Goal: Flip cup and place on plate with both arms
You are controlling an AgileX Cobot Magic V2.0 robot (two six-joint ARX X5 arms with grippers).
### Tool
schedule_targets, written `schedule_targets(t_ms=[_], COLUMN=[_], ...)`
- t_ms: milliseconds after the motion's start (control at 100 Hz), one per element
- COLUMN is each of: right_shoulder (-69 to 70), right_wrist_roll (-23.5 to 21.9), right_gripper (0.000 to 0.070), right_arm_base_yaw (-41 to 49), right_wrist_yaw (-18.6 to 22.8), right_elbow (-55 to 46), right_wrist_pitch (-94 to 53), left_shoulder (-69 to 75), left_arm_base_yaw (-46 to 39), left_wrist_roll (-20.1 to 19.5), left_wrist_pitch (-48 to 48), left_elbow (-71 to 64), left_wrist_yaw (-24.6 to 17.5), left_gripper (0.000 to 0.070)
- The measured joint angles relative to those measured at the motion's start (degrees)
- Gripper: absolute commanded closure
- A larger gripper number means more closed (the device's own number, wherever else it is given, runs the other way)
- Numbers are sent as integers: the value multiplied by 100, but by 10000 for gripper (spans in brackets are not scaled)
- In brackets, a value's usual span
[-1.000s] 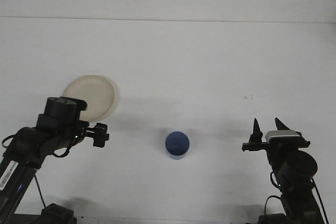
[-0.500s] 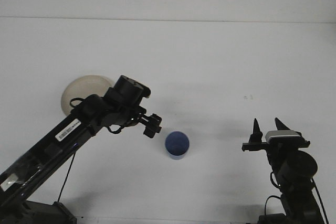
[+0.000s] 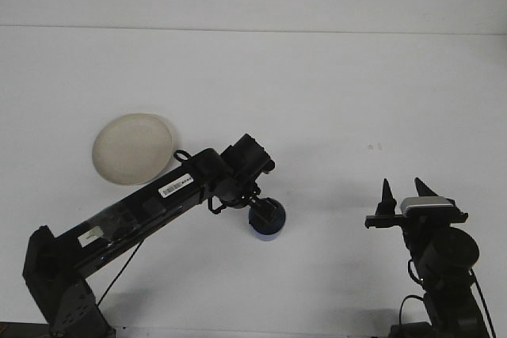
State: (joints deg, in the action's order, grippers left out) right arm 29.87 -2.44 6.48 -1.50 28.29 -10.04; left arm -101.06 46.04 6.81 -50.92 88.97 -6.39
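A blue cup (image 3: 268,231) stands on the white table, a little below centre. My left arm reaches in from the lower left, and my left gripper (image 3: 264,212) sits right on top of the cup, hiding most of its upper part. A cream plate (image 3: 132,148) lies flat at the left, apart from the cup and uncovered. My right gripper (image 3: 403,188) is at the lower right, pointing away from me, open and holding nothing, well to the right of the cup.
The white table (image 3: 317,100) stretches back to a pale wall. The left arm's links (image 3: 158,199) cross the space between plate and cup. A small dark mark (image 3: 374,146) is on the table at the right.
My left arm swung from beside the plate rightward to the cup, uncovering the plate, and its gripper now sits over the cup. The right arm and the cup stayed still.
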Motion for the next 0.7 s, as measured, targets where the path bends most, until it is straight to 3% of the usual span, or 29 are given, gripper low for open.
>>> schedule_targets(t_ms=[210,280,430,700], right_shoulder=[0,0,0,0], right_wrist_roll=[0,0,0,0], right_gripper=[292,292,292,292], right_arm_base_yaw=[0,0,0,0], right_wrist_yaw=[0,0,0,0], right_elbow=[0,0,0,0], right_wrist_pitch=[2,2,2,2], left_shoulder=[-391,-509,-581,-584], left_arm_base_yaw=[28,28,46,98], left_wrist_roll=[-7,-17,-94,-136], left_wrist_pitch=[2,2,7,-175], left_elbow=[0,0,0,37], left_wrist_yaw=[0,-2,0,0], left_gripper=[230,343,699,689])
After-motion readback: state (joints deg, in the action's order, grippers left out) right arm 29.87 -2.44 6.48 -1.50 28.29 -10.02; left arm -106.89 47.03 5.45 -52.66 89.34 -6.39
